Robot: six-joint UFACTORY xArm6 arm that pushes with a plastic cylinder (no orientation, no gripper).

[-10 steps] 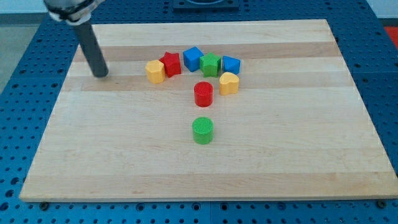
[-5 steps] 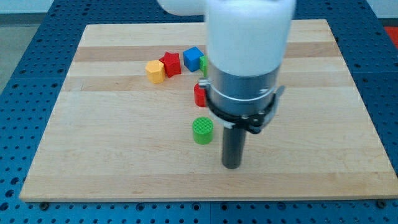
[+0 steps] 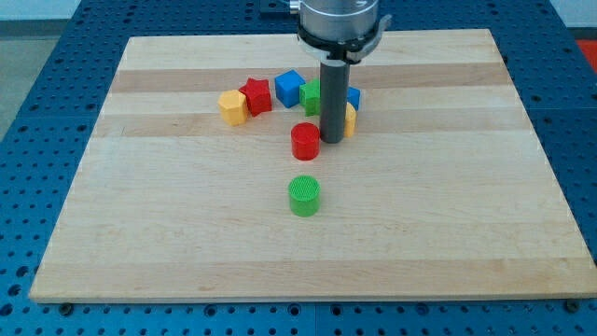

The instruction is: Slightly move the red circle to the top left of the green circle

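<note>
my tip (image 3: 332,140) down just right of the red circle (image 3: 305,141), close or touching; no fingers on this rod, nothing grasped. red circle sits straight beyond the green circle (image 3: 304,195), apart. leftward nudge looks not yet done.

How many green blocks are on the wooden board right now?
2. The green circle block stands alone toward the view's bottom. A second green block sits in the top cluster, partly hidden behind the dark rod, just above my tip. None others show.
</note>
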